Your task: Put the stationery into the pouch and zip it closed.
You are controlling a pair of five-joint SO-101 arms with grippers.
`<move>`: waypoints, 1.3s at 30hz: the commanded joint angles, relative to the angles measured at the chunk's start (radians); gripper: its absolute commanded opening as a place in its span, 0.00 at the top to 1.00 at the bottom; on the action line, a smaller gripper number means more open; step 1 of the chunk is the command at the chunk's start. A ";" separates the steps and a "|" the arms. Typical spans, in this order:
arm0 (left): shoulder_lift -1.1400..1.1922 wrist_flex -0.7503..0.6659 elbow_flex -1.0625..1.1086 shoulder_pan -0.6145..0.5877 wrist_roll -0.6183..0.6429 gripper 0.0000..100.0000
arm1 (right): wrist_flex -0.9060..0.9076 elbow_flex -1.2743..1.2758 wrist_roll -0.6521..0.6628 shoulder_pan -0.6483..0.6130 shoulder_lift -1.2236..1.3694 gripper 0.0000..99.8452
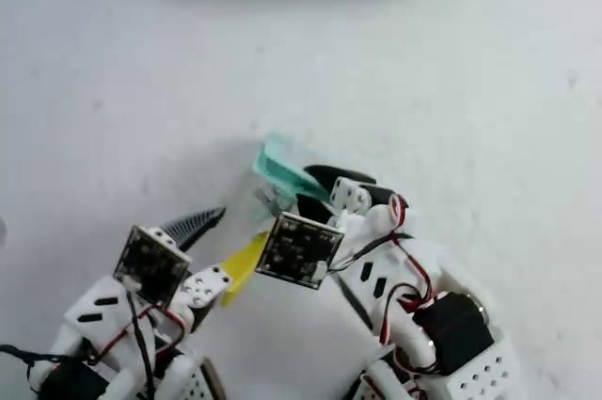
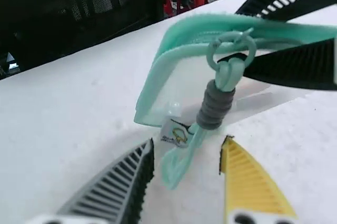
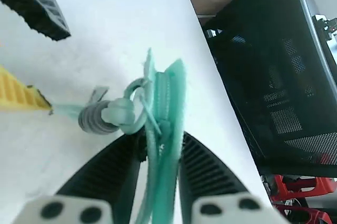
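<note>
A white table seen from above, with two robot arms at its near edge. The right gripper, with black fingers, is clamped on the zipper edge of a mint-green pouch with a clear side, holding it upright on edge near the table's middle. In the right wrist view the gripper pinches the pouch on both sides. A zipper pull, a green cord loop with a grey bead, hangs from the pouch toward the left gripper. That gripper's grey and yellow fingers are spread apart, gripping nothing. The cord's end lies in the gap between them, close by the yellow one.
</note>
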 commanded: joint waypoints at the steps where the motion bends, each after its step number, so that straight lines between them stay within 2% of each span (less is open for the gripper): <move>1: -0.007 -0.061 -0.008 -0.027 -0.012 0.77 | 0.001 -0.069 -0.002 0.007 -0.013 0.98; 4: -0.007 -0.097 -0.008 -0.073 -0.029 0.76 | 0.047 -0.092 0.029 0.004 -0.013 0.98; 7: -0.007 -0.092 -0.008 -0.082 -0.123 0.73 | 0.114 -0.150 0.054 -0.001 -0.013 0.98; 12: -0.005 -0.110 0.000 -0.116 -0.201 0.73 | 0.229 -0.239 0.103 -0.099 -0.013 0.98; 18: -0.005 -0.098 -0.037 -0.036 -0.215 0.73 | 0.343 -0.339 0.118 -0.240 -0.013 0.98; 22: -0.005 -0.071 -0.077 0.054 -0.215 0.73 | 0.378 -0.420 0.121 -0.277 -0.013 0.98; 33: -0.005 -0.078 -0.081 0.272 -0.207 0.73 | 0.562 -0.647 0.342 -0.452 -0.004 0.98; 36: -0.005 -0.081 -0.081 0.302 -0.161 0.73 | 0.556 -0.643 0.368 -0.458 -0.001 0.98; 39: -0.005 -0.110 -0.081 0.300 -0.124 0.73 | 0.564 -0.644 0.370 -0.533 0.013 0.98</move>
